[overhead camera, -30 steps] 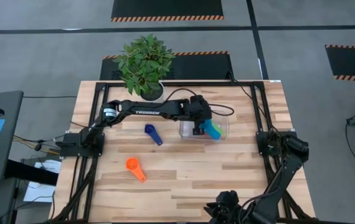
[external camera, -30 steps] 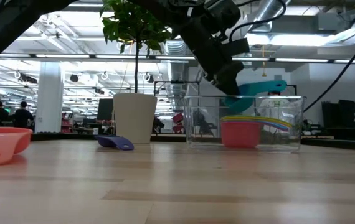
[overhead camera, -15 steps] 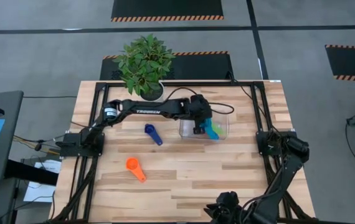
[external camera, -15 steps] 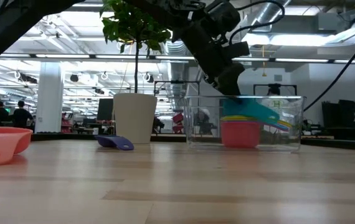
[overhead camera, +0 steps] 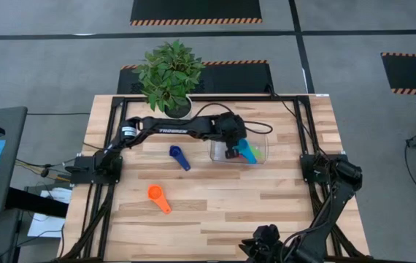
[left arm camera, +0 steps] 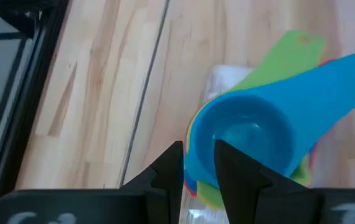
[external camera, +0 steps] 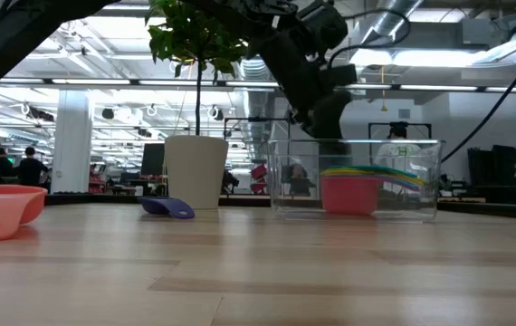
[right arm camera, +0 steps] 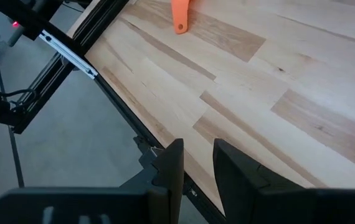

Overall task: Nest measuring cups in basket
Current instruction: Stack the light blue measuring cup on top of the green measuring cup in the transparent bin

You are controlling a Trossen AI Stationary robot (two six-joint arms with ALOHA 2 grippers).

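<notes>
The clear basket (overhead camera: 260, 160) stands right of the table's middle and holds a nested stack of measuring cups, with the red cup (external camera: 348, 196) lowest. On top of the stack lies the light blue cup (left arm camera: 246, 134), over the green cup (left arm camera: 286, 56). My left gripper (left arm camera: 199, 171) hangs open just above that cup's bowl, at the height of the basket's rim (external camera: 329, 138), touching nothing. The dark blue cup (overhead camera: 179, 157) and the orange cup (overhead camera: 159, 198) lie on the table to the basket's left. My right gripper (right arm camera: 197, 168) waits open over the table's near edge.
A potted plant in a white pot (external camera: 195, 172) stands at the far edge, left of the basket. The black frame rails (overhead camera: 113, 183) run along the table's sides. Bare wood lies between the basket and the near edge.
My left gripper has opened and let go of the light blue cup. The cup, held tilted above the basket's rim a second ago, has dropped into the basket and now lies level on top of the stack. The arm has stayed over the basket.
</notes>
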